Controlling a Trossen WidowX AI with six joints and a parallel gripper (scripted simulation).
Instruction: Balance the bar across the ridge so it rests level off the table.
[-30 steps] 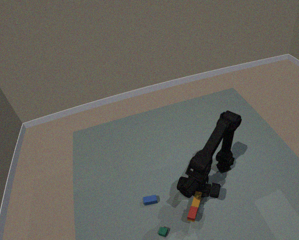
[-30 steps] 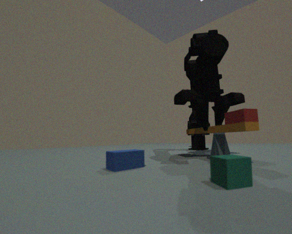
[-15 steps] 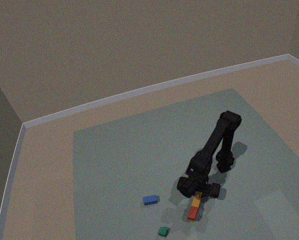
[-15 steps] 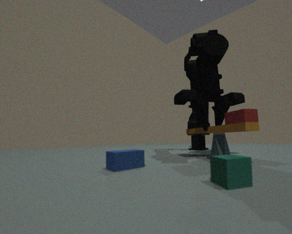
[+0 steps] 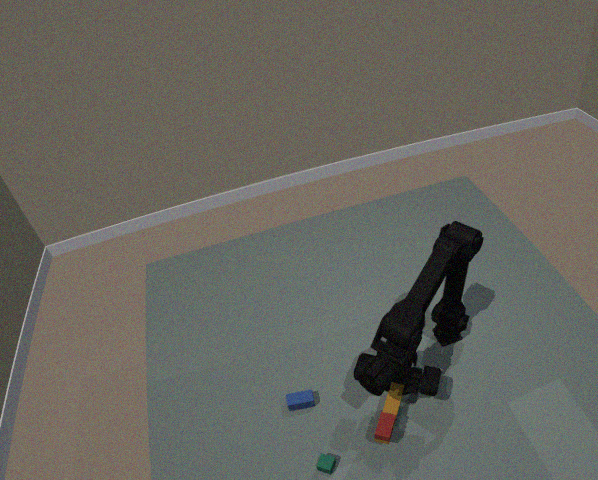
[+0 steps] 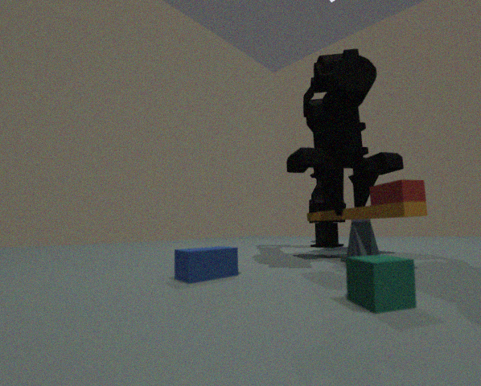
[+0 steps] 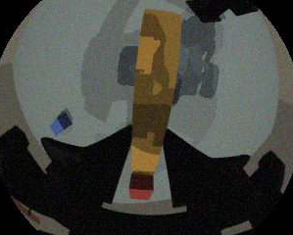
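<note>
Over the ridge: bar still-to-release, placement check

You've got the gripper clamped on the bar, which lies across the ridge top, off the table. Looks near level; contact with the ridge: can't confirm. Step in hand, likely: final seating before release. Next, check the balance point over the ridge, lower slightly if there's a gap, then open gently and evenly. Red block sits at one end, past the ridge, so that side may dip if your centring is off.

Materials: bar flat, long, orange-yellow, plain matte; red block boxy, smooth-faced. Ridge grey, sloped sides, narrowing upward. Blue block, oblong, left of the ridge in the exterior view; green block, squarish, in front of it. Table grey-green, matte. Substance of each: can't tell.
</note>
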